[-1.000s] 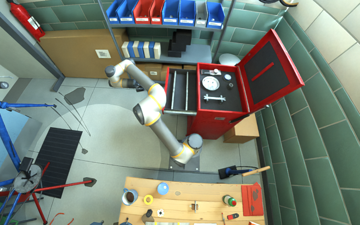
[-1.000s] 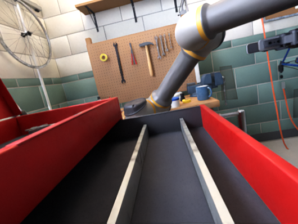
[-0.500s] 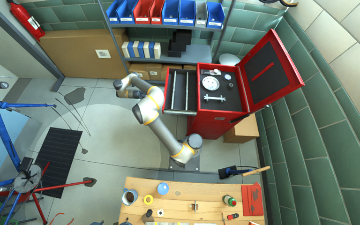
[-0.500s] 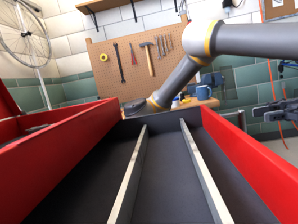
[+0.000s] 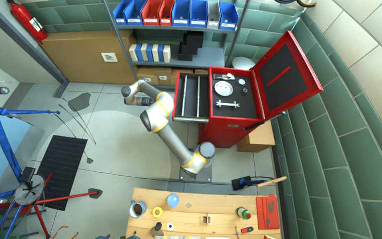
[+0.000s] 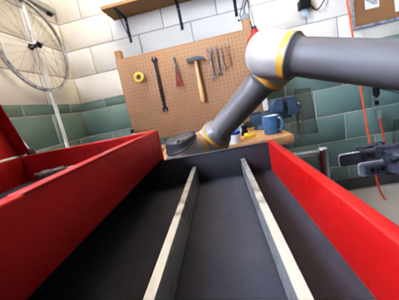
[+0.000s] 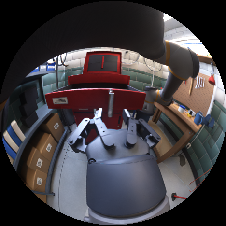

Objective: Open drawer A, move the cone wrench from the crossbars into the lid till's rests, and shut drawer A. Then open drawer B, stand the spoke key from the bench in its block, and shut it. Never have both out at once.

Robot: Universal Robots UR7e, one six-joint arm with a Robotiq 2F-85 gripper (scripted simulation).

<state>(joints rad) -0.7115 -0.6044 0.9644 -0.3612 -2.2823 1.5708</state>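
Note:
My gripper is hidden behind the arm's elbow from above; the second side camera shows it [image 6: 370,162] level with the drawer's handle [image 6: 320,156]. Drawer A [image 5: 191,95] stands pulled out of the red tool chest [image 5: 231,112], and its two steel crossbars [image 6: 218,226] carry nothing. The cone wrench [image 5: 227,104] lies in the rests of the lid till, whose lid [image 5: 284,73] stands raised. The spoke key [image 5: 207,219] lies on the wooden bench [image 5: 202,214]. The handle [image 7: 110,102] stands just ahead of the fingers. My gripper [image 7: 112,113] is open and holds nothing.
Cardboard boxes [image 7: 43,142] sit on the low shelf to my left, close beside the arm. A brown box [image 5: 257,138] stands against the chest's right side. The bench carries a mug [image 5: 137,209], a tape roll [image 5: 157,211] and a bottle [image 5: 243,213].

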